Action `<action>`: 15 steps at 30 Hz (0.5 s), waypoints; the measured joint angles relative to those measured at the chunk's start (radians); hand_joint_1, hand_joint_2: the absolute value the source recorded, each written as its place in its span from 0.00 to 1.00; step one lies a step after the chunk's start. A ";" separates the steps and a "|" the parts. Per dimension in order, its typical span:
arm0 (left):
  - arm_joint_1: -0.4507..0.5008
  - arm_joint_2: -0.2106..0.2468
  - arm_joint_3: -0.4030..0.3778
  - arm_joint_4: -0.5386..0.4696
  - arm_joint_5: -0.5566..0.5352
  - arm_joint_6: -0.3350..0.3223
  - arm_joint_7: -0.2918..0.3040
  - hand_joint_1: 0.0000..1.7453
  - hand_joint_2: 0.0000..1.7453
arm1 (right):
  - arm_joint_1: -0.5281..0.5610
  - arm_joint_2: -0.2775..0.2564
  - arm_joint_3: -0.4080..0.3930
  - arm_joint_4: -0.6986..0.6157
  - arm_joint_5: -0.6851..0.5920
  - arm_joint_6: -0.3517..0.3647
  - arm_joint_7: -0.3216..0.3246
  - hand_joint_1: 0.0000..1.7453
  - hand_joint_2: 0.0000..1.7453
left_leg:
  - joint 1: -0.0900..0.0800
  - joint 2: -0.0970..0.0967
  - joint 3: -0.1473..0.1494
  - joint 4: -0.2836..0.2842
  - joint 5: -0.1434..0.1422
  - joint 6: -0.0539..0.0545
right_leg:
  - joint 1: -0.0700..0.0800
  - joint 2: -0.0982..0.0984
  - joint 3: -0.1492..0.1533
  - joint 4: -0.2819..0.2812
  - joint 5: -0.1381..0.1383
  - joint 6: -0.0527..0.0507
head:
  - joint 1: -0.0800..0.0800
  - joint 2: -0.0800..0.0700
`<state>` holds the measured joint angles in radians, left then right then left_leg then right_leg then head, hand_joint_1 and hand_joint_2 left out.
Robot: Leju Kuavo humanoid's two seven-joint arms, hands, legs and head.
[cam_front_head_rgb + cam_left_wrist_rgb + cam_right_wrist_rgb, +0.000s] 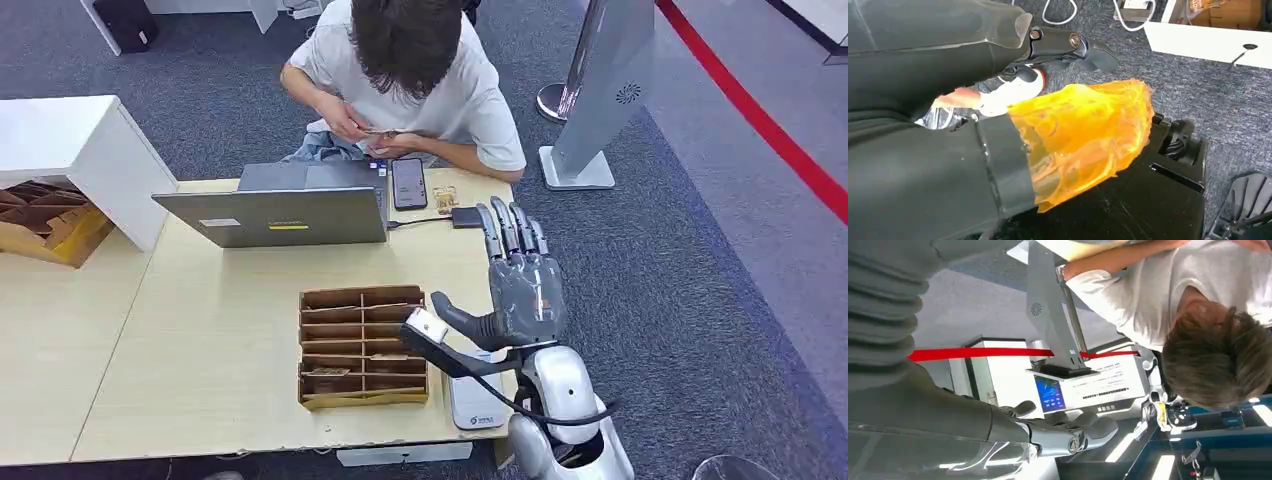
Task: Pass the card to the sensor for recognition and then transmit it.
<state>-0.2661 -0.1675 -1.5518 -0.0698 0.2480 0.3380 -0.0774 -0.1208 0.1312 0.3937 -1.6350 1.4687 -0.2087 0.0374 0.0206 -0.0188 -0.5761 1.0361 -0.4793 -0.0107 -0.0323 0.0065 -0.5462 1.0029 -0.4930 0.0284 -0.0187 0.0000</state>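
My right hand is raised over the table's right side, fingers stretched out and apart, holding nothing; its fingers also look bare in the right wrist view. A person sits across the table and holds a small card in both hands. The white sensor lies flat at the table's near edge, partly hidden behind my right wrist. A brown slotted card box sits left of the hand. My left hand hangs over the floor with straight fingers and nothing in it.
An open laptop, a phone and a small black hub lie at the table's far side. A white cabinet stands at the left. A grey kiosk stand rises on the carpet at the back right.
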 joint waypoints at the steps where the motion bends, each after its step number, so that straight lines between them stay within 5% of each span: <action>1: 0.000 0.000 0.000 0.000 0.000 0.000 0.000 0.00 0.00 | 0.000 0.000 0.000 0.000 0.000 0.000 0.000 0.00 0.00 | 0.000 0.000 0.000 0.000 0.000 0.000 | 0.000 0.000 0.000 0.000 0.000 0.000 | 0.000 0.000; 15: 0.002 0.003 0.000 0.000 0.045 0.021 0.000 0.00 0.00 | 0.076 -0.008 0.032 -0.139 -0.177 -0.089 -0.109 0.00 0.00 | 0.000 0.000 0.000 0.000 0.000 0.000 | 0.000 0.000 -0.001 0.000 0.000 0.000 | 0.000 0.000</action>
<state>-0.2636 -0.1640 -1.5518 -0.0698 0.2934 0.3590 -0.0774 -0.0444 0.1232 0.4253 -1.7743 1.2916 -0.2976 -0.0718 0.0206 -0.0188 -0.5766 1.0361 -0.4794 -0.0106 -0.0323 0.0065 -0.5470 1.0029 -0.4931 0.0285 -0.0187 0.0000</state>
